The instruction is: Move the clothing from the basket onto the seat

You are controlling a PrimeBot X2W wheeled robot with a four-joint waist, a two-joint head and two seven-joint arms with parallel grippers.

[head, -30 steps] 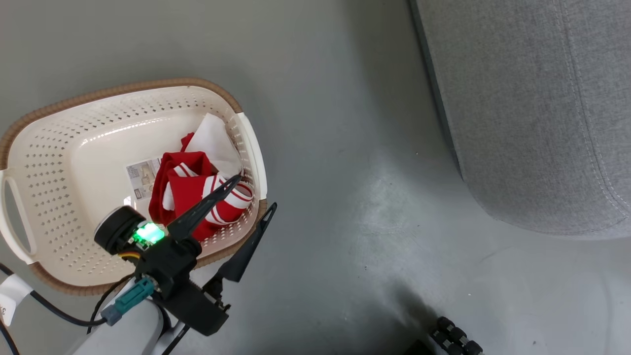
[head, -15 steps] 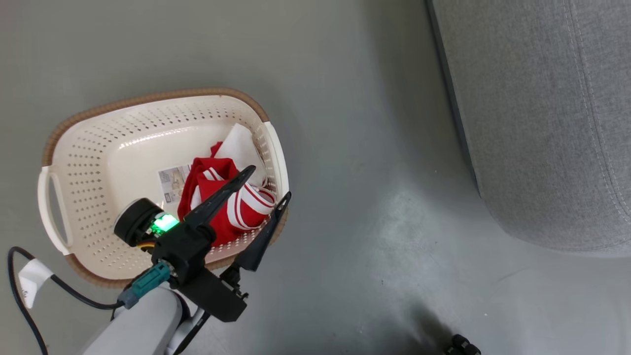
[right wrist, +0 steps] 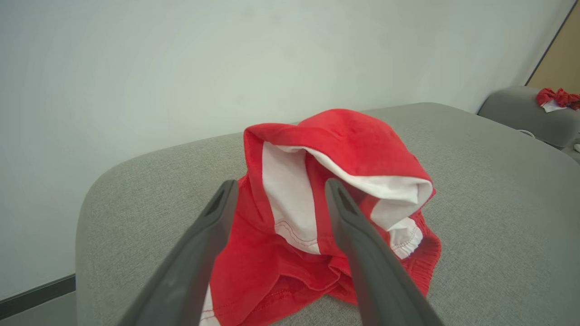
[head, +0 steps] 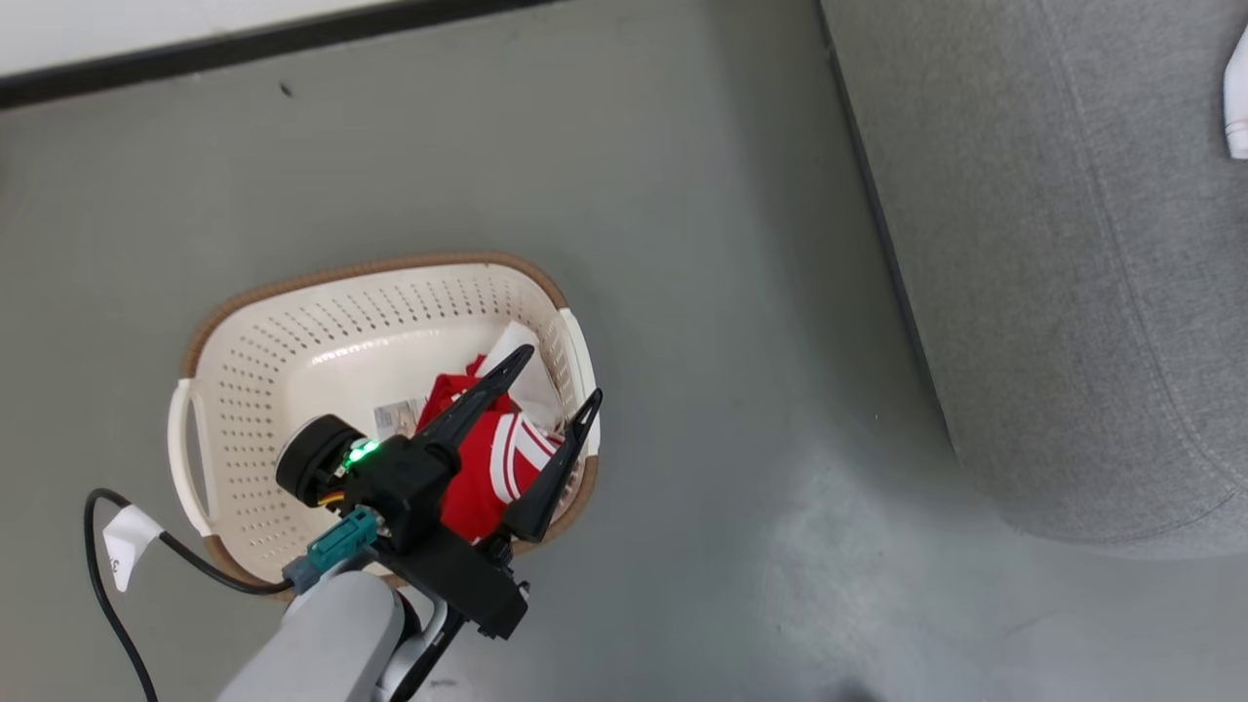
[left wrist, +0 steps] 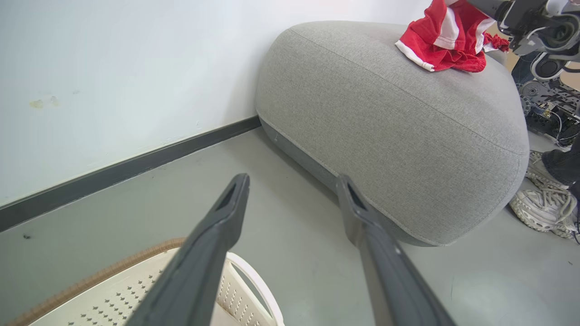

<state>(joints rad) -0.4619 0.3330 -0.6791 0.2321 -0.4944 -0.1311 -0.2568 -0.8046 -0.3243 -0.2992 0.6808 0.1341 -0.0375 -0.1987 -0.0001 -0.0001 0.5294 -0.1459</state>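
The cream basket point(head: 244, 390) with a brown rim stands on the floor, with red and white clothing point(head: 492, 468) bunched at its right end. My left gripper point(head: 564, 375) hangs open and empty above that end, and its fingers point(left wrist: 226, 217) point toward the seat point(left wrist: 398, 113). The grey seat point(head: 1053, 292) fills the right side. A second red and white garment point(right wrist: 335, 149) lies in a heap on top of the seat point(right wrist: 498, 190). My right gripper point(right wrist: 279, 183) stands open just above this garment point(left wrist: 446, 38), one finger on each side, gripping nothing.
Bare grey floor point(head: 741, 409) separates basket and seat. A dark baseboard point(left wrist: 136, 165) runs along the white wall. A person's pale shoes point(left wrist: 543, 208) stand by the seat's far side. Another grey seat point(right wrist: 521, 113) carries red cloth point(right wrist: 557, 97). A cable point(head: 107, 585) trails by the basket.
The head camera has pulled back and shifted, so the basket looks smaller and the baseboard now shows. My left gripper stays open over the basket's right end.
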